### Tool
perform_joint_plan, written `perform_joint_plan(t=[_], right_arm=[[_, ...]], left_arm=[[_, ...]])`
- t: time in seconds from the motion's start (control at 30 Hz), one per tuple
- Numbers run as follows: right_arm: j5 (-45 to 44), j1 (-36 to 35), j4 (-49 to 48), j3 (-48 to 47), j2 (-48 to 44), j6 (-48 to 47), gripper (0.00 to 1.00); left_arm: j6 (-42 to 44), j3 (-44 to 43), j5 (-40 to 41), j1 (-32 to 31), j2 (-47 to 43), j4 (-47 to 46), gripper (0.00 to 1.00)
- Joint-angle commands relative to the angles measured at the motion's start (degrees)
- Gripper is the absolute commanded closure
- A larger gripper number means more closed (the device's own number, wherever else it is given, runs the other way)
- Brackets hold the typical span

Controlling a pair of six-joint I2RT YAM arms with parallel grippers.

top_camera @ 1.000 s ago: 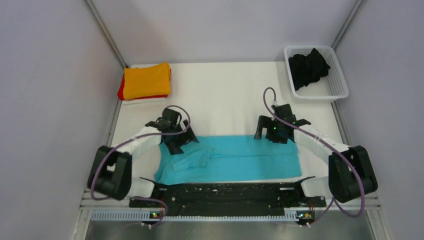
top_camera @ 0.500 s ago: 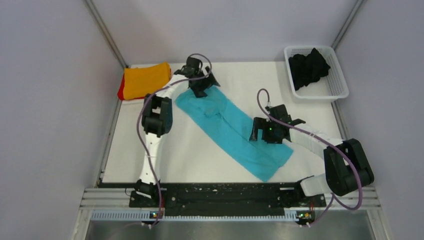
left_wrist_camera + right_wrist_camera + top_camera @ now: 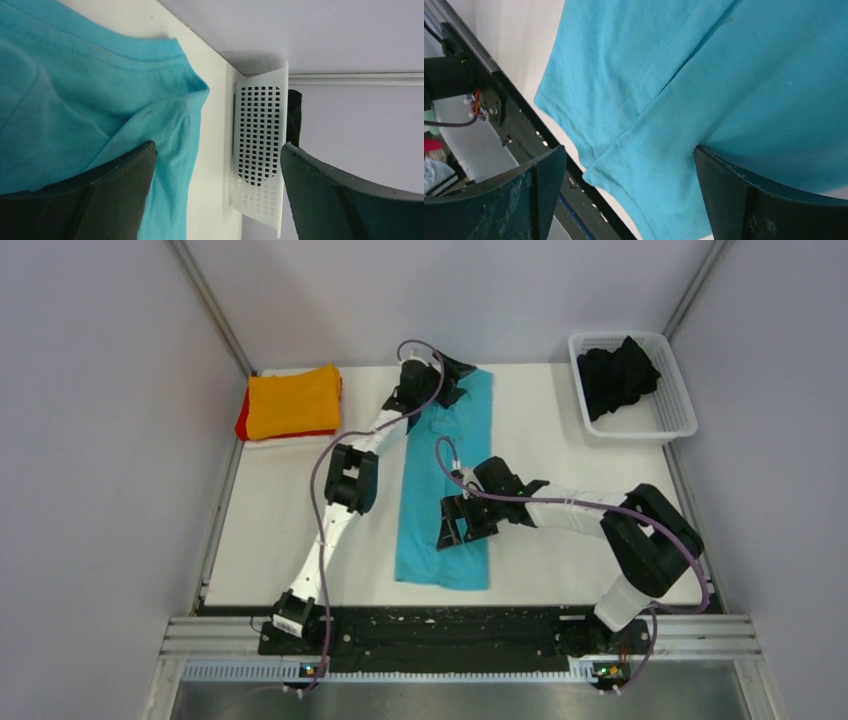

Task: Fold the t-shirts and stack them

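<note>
At the far left the orange shirt [image 3: 293, 400] sits folded on the red shirt [image 3: 241, 425], and the left gripper [image 3: 447, 375] hovers at the far end of the turquoise shirt [image 3: 418, 530], which lies in a long strip down the middle of the table [image 3: 280, 520]. The right gripper [image 3: 462, 525] is over its near half, and both grippers have fingers wide apart, holding nothing. To fold well, I think each should pinch the cloth at an edge and bring the near end up to the far end with the sides lined up, leaving the black shirt [image 3: 615, 375] in the white basket [image 3: 650, 415] for later
</note>
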State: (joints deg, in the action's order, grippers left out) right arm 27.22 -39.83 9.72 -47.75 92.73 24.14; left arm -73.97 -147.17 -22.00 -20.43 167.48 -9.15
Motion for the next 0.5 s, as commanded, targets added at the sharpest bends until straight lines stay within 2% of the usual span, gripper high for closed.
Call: perform_joint_plan(t=[0.0, 0.2, 0.33, 0.47], right_arm=[[3.95, -2.91, 1.5, 0.03, 3.76, 0.41, 0.01], [-1.1, -2.88, 2.61, 2.19, -0.9, 2.16, 0.01], [-1.95, -2.88, 4.06, 3.39, -7.11, 2.69, 0.01], [-7.16, -2.92, 5.9, 3.89, -15.71, 2.48, 0.01]], left_arm=[[-3.47, 0.48, 5.52, -2.18, 4.21, -2.84, 0.01], [2.01, 0.83, 10.7, -1.58, 0.78, 3.12, 0.01], [7.78, 4.61, 16.31, -0.22, -6.19, 10.49, 0.01], [13.48, 6.05, 18.3, 1.87, -13.0, 15.88, 0.01]])
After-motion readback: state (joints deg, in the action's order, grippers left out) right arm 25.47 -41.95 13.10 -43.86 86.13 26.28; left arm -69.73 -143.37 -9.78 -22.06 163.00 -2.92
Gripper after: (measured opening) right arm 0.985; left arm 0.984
